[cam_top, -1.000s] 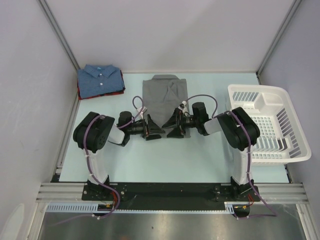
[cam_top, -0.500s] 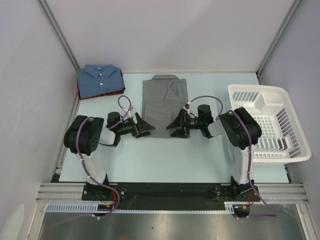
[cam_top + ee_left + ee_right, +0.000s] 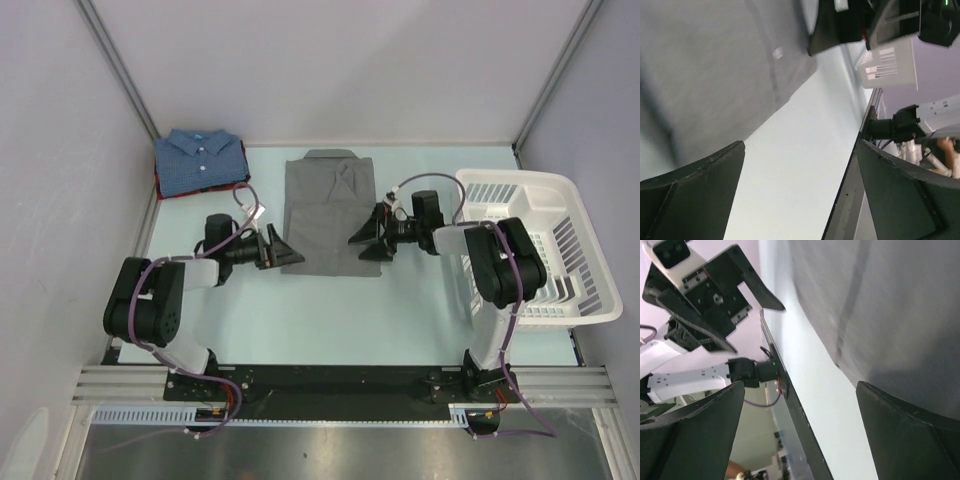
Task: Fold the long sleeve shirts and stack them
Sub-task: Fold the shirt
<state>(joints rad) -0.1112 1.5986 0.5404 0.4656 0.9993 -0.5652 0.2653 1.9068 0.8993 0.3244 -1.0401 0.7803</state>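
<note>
A plain grey long sleeve shirt (image 3: 328,210) lies folded flat at the table's middle, collar toward the back. At the back left a folded blue shirt (image 3: 200,160) rests on a dark red one (image 3: 232,184), of which only an edge shows. My left gripper (image 3: 284,249) stands open at the grey shirt's near left edge, turned on its side. Opposite it, my right gripper (image 3: 362,243) stands open at the right edge. Neither holds anything. The left wrist view has the grey shirt (image 3: 715,65) beyond the left gripper (image 3: 800,150); the right wrist view has the grey shirt (image 3: 890,305) beyond the right gripper (image 3: 800,390).
A white slatted basket (image 3: 560,205) stands at the table's right edge, close behind the right arm. Grey walls close in the left, back and right sides. The arms' base rail (image 3: 340,382) runs along the near edge.
Both grippers have drawn apart from over the grey shirt's near end, the left one going left, the right one right and a little back. Both stayed open. The shirt lies unchanged.
</note>
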